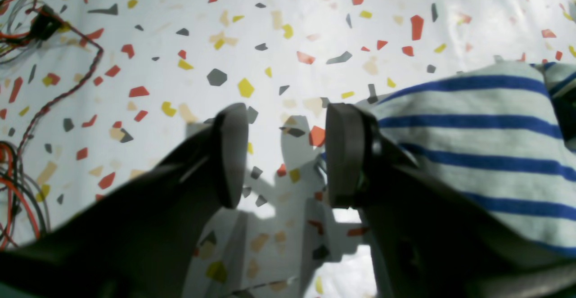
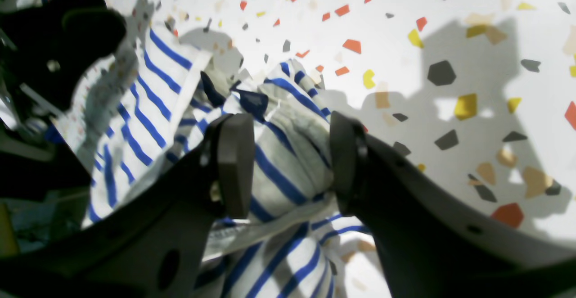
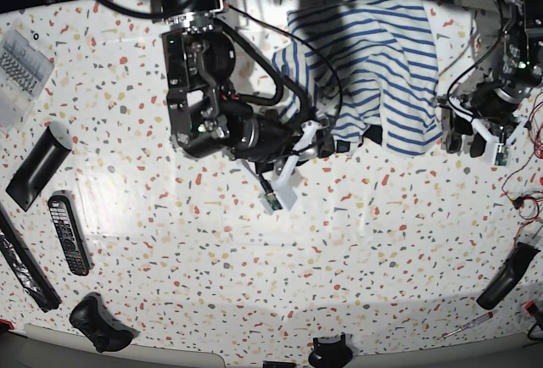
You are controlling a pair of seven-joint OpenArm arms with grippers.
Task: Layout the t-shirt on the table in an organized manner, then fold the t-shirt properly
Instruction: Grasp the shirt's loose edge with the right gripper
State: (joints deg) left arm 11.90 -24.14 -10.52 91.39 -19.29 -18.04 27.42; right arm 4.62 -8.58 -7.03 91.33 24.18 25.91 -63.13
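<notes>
Jaws: right gripper [image 2: 288,165] spread around a t-shirt [image 3: 373,75] fold — nothing pinched; left gripper [image 1: 285,154] parted, empty, beside the hem.
Shirt: bunched at tabletop [image 3: 356,258] far edge — spreading judged pending.

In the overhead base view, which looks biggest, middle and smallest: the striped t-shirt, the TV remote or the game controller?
1. The t-shirt, largest by far.
2. The remote, long and thin, at the table's left side.
3. The game controller, at the front edge. It looks only slightly smaller than the remote, so that order is less certain.
</notes>
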